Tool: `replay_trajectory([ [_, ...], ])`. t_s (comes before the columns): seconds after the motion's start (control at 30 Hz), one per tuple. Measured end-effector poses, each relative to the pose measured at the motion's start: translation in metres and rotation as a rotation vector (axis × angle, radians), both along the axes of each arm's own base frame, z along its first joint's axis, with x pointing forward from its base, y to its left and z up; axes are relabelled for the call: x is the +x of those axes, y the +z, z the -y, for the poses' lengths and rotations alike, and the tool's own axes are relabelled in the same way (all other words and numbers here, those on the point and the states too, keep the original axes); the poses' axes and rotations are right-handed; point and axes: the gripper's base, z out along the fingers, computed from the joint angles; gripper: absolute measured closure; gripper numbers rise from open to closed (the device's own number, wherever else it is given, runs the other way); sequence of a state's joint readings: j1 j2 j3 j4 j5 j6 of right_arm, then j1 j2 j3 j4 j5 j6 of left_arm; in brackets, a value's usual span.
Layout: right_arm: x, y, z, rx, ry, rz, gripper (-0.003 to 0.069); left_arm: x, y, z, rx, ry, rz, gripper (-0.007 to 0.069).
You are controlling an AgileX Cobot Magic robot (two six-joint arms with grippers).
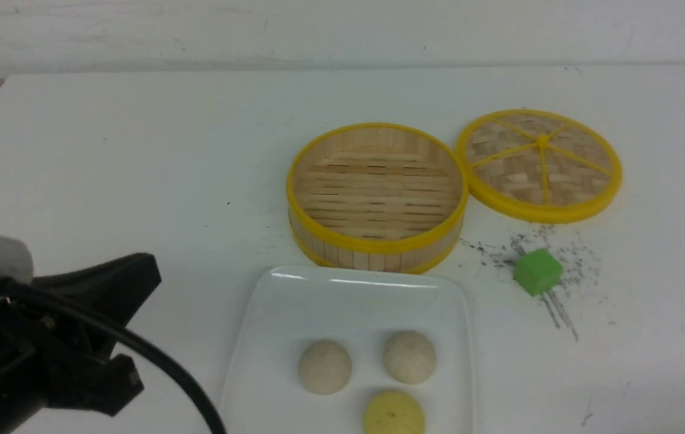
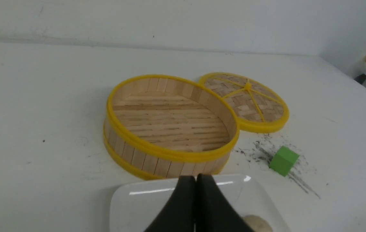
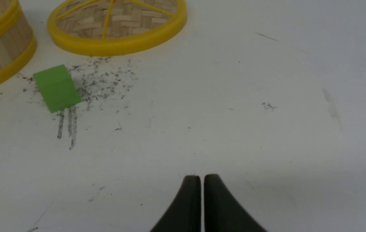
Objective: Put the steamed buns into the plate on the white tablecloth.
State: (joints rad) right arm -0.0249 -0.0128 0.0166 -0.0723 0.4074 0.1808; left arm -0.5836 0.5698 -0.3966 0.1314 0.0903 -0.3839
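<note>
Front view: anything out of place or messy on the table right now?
Dark scuff marks smear the tablecloth around the green block. The steamer lid lies off, beside the empty steamer. A yellower bun sits in the plate with the two pale buns.

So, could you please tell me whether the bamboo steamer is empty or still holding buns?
Empty: the bamboo steamer shows only bare slats, its lid off beside it.

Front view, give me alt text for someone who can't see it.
Two pale steamed buns and a yellower bun sit on a white plate, on a white tablecloth. Behind it stand an empty bamboo steamer, its lid and a green cube.
</note>
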Motion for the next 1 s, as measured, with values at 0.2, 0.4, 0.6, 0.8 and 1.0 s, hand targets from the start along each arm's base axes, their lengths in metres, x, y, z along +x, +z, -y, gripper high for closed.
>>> replay_trajectory([
  [0.2, 0.000, 0.000, 0.000, 0.000, 0.000, 0.000, 0.0622, -0.001, -0.010, -0.002, 0.062, 0.011, -0.070, 0.0595],
  [0.4, 0.000, 0.000, 0.000, 0.000, 0.000, 0.000, 0.0622, -0.001, -0.011, -0.002, 0.076, 0.007, -0.078, 0.0592],
  [0.6, 0.000, 0.000, 0.000, 0.000, 0.000, 0.000, 0.0618, -0.005, -0.025, -0.001, 0.149, -0.035, -0.022, 0.0588],
  [0.8, 0.000, 0.000, 0.000, 0.000, 0.000, 0.000, 0.0612, -0.004, -0.042, -0.021, 0.120, 0.121, -0.058, 0.0583],
  [1.0, 0.000, 0.000, 0.000, 0.000, -0.001, 0.000, 0.0603, -0.023, -0.064, -0.045, 0.138, 0.269, 0.004, 0.0578],
])
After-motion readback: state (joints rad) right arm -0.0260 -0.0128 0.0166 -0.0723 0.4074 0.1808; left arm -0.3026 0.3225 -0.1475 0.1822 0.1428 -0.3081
